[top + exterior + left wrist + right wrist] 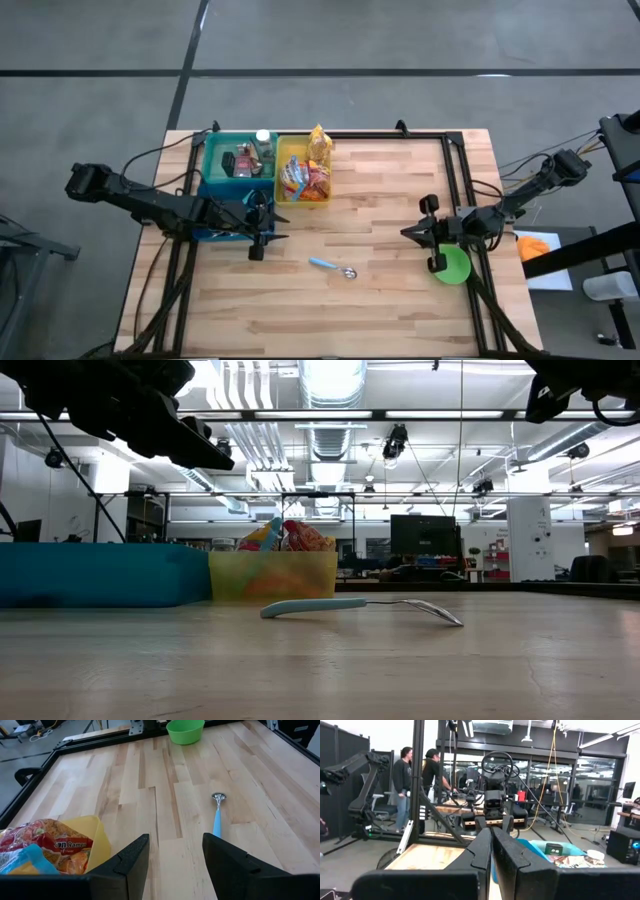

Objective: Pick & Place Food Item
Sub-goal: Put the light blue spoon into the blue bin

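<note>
One wooden table (pixel 380 290) is seen from above, with two dark arms over it. The left gripper (pixel 262 232) is left of the middle of the frame, just below the two bins. Its two fingers (pixel 132 862) are held apart, and nothing is seen between them. The right gripper (pixel 412 233) is at the right side of the frame, next to the green bowl. Its two fingers (pixel 480 851) are pressed together, and nothing is held.

Two bins are set side by side in the upper middle of the frame. One teal bin (pixel 236 157) is on the left, with small things inside that cannot be counted. One yellow bin (pixel 303 170) is on its right, filled with food packets. One ramen packet (pixel 52 845) can be read in it.

One spoon (pixel 331 267) with a light blue handle is lying flat, below the middle of the frame. One green bowl (pixel 455 266) is at the lower right.

Two people (pixel 415 775) are seen standing in the room behind the table.
</note>
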You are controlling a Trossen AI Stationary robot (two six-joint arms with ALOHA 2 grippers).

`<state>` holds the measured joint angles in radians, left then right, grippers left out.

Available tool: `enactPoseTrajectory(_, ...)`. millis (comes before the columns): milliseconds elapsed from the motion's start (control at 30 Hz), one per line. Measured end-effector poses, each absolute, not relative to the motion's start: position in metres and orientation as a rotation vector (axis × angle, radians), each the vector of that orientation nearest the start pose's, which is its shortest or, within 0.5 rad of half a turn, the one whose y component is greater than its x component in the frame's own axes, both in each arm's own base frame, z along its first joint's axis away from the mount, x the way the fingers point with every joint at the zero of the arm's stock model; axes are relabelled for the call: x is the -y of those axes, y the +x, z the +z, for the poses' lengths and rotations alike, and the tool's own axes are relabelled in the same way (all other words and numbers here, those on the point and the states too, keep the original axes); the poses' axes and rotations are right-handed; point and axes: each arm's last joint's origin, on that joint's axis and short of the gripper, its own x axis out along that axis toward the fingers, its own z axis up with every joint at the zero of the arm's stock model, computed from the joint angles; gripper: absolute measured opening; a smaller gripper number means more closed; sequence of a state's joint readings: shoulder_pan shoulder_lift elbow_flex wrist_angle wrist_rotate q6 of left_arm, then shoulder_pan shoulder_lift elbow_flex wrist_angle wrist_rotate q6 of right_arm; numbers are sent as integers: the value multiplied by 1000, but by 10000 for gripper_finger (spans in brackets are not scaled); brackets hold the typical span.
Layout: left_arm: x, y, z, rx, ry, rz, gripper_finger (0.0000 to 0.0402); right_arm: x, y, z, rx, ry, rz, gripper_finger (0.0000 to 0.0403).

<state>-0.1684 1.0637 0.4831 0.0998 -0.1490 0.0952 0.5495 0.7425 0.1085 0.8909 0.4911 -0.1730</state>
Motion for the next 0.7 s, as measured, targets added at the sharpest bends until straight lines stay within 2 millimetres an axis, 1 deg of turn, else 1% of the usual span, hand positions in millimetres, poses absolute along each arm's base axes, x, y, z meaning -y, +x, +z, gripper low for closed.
enactPoseTrajectory(333, 32, 213, 205, -474, 160, -39, 185, -66, 134, 209, 227, -48, 38, 13)
enactPoseTrajectory(367, 32, 213, 206, -474, 130, -32, 185, -66, 134, 209, 227, -48, 38, 13)
enactPoseTrajectory(467, 32, 215, 210, -449, -37, 3, 185, -66, 134, 209, 227, -48, 38, 13)
enactPoseTrajectory(567, 33, 215, 215, -489, -43, 9, 185, -66, 134, 209, 227, -48, 39, 13)
enactPoseTrajectory(700, 39, 221, 221, -537, -27, -9, 185, -66, 134, 209, 227, -48, 38, 13)
